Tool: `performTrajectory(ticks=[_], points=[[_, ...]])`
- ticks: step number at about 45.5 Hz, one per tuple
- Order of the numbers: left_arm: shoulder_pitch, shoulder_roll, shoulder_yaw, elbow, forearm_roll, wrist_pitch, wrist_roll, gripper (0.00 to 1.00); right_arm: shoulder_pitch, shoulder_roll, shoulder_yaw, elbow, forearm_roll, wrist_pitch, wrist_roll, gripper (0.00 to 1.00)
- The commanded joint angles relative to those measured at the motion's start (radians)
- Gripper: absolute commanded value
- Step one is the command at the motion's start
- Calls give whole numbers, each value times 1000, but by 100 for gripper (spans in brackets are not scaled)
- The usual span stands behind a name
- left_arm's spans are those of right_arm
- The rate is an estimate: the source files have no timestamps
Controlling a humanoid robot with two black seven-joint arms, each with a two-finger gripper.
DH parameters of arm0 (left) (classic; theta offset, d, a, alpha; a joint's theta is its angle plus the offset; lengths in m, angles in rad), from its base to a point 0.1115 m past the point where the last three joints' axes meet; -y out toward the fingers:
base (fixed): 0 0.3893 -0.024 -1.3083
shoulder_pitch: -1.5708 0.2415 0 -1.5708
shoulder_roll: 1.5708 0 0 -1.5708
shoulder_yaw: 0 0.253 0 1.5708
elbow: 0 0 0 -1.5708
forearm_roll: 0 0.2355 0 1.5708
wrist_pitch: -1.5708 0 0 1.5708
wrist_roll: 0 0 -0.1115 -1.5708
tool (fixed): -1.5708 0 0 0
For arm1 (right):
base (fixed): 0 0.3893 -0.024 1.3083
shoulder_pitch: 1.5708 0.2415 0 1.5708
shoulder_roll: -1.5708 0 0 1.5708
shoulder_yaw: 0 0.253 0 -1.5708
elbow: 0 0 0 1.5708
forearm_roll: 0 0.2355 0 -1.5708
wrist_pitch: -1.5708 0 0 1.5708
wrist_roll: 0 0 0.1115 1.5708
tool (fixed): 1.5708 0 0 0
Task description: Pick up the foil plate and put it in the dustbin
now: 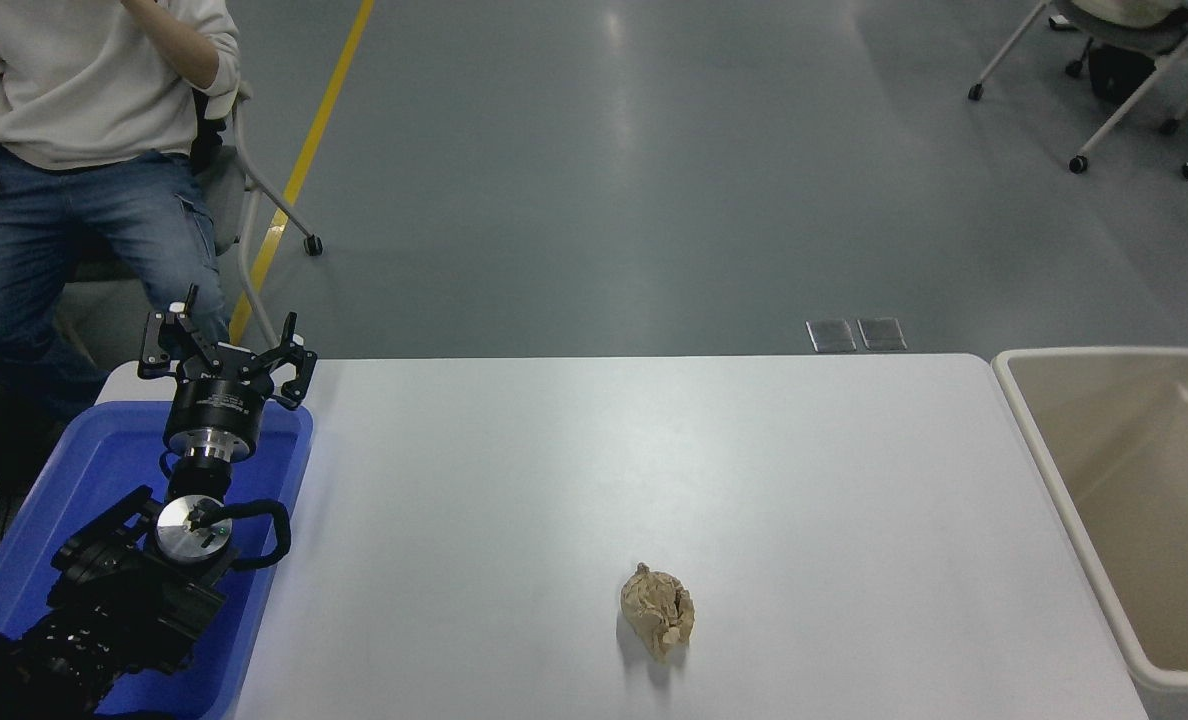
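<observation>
Cream dustbin (1074, 480) sits at the table's (804, 480) right edge; I cannot find the foil plate. My left gripper (226, 352), fingers spread, hangs over a blue tub (276, 500); crumpled paper (658, 624) lies mid-table.

1 dustbin (1039, 440) | 1 blue tub (14, 590) | 1 paper wad (658, 622) | 1 person (84, 140) | 1 tool (226, 352)

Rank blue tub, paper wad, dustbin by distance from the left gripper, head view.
From the left gripper, parked at the lower left:
1. Blue tub, directly beneath it at the table's left edge.
2. Crumpled paper wad, mid-table, toward the near edge.
3. Dustbin, beyond the table's right end.
</observation>
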Motion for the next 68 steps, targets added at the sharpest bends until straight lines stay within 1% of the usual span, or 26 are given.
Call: performTrajectory(ticks=[1,10,11,17,27,47,61,62,63,64,66,67,68], points=[[0,0,1,0,0,0,0,99,-272,120,219,-119,15,-97,-4,0],[0,0,1,0,0,2,0,99,-370,196,268,-162,15,-129,-4,0],[0,0,1,0,0,2,0,99,-389,220,268,-178,23,-132,-4,0],[0,0,1,0,0,2,0,99,-446,272,267,-205,75,-146,-4,0],[0,0,0,1,0,2,0,99,-507,357,268,-238,106,-169,-5,0],[0,0,1,0,0,2,0,99,-558,398,287,-241,122,-175,-5,0],[0,0,1,1,0,2,0,99,-579,398,313,-243,122,-174,-4,0],[0,0,1,0,0,2,0,99,-579,397,314,-243,122,-174,-4,11],[0,-2,1,0,0,3,0,99,-579,398,314,-243,122,-174,-4,28],[0,-2,1,1,0,2,0,99,-579,398,319,-243,124,-174,-4,38],[0,0,1,1,0,3,0,99,-581,397,333,-248,133,-174,-4,48],[0,-2,1,0,0,3,0,99,-581,397,340,-255,139,-172,-4,56],[0,0,1,1,0,2,0,99,-581,398,348,-261,142,-169,-4,68]])
